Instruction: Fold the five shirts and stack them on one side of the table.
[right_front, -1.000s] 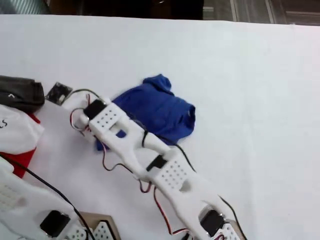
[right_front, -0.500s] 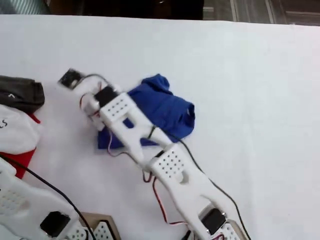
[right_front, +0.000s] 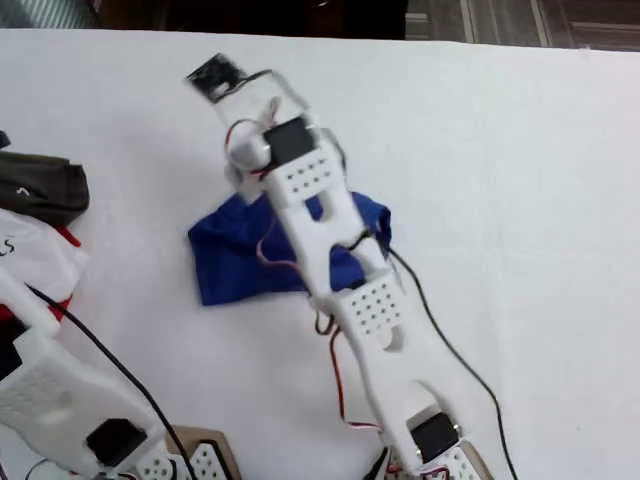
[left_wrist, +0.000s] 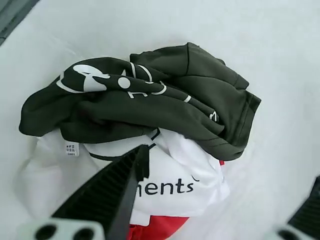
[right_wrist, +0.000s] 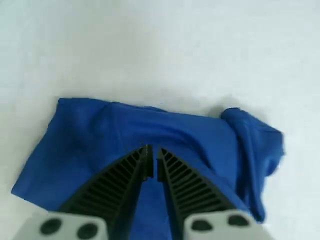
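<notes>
— What do you have at the left edge of the worktop (right_front: 500, 150)?

— You have a pile of three there. A dark shirt (left_wrist: 150, 95) with white print lies rumpled on top and overlaps a white shirt (left_wrist: 175, 185). A red shirt (left_wrist: 155, 227) peeks out from under the white one. From the high view the pile sits hard against the left edge, with the dark shirt on its far side.

— And your left gripper?

— Your left gripper (left_wrist: 230, 170) hangs above that pile with its jaws spread wide. One finger is over the white shirt and the other is well off to the side, and nothing is between them.

— Where is the blue shirt?

— Your blue shirt (right_front: 240, 255) lies alone near the middle of the worktop, well apart from the pile. It is mostly flat, with one end bunched up.

— And on the right?

— Your right arm (right_front: 340, 280) stretches from the near edge across the blue shirt toward the far edge. Your right gripper (right_wrist: 151, 162) is above the cloth, jaws closed to a thin slit with no fabric caught in them.
</notes>
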